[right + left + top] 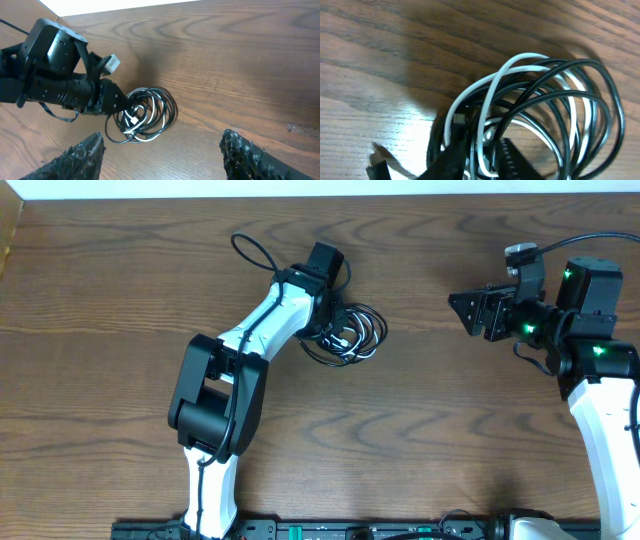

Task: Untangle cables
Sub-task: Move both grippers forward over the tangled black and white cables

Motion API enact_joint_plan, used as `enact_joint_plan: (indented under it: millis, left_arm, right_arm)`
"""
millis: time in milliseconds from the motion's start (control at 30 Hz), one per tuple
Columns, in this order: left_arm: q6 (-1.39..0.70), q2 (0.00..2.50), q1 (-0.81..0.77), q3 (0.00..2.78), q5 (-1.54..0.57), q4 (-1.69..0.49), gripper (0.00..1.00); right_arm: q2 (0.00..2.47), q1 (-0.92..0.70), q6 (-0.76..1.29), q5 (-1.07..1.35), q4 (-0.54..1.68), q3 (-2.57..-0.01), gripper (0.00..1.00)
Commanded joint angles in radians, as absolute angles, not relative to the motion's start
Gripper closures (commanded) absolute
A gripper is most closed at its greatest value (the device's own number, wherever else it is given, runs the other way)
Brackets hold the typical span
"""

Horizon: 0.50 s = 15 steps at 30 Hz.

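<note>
Coiling together, the black cable (600, 95) and white cable (520, 62) lie at the left end effector (482, 155) — grip unclear; the right end effector (462, 313), well apart, gapes wide.

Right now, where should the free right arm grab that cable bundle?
Probably the outer black loops on the right edge of the cables, coming from the right: they bulge free, face the open right gripper and lie opposite the left gripper.

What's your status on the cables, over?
Left hand in the cables, strands between its fingers, grip unconfirmed. Right hand open, off to the side. Black and white looped together in one coil. Nothing in the way.
</note>
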State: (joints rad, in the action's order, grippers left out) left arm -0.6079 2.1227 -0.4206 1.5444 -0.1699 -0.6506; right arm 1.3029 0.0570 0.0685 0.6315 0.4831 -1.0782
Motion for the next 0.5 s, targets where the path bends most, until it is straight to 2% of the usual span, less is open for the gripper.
enact_joint_plan:
  millis: [0,200,467]
  left_arm:
    - [-0.642,2.138,-0.418,1.513,-0.118,-0.656,0.92]
    - [-0.577,2.086,-0.419,1.539,-0.118,-0.662,0.93]
    - [-0.582,1.787,-0.43,1.551,-0.202,-0.628,0.93]
  right_arm:
    - [1.309,0.058,0.074,0.629,0.488,-1.097,0.28]
    - [1.309,0.058,0.074,0.601,0.509,-1.097,0.25]
    - [1.309,0.036,0.09,0.601,0.487,-1.097,0.25]
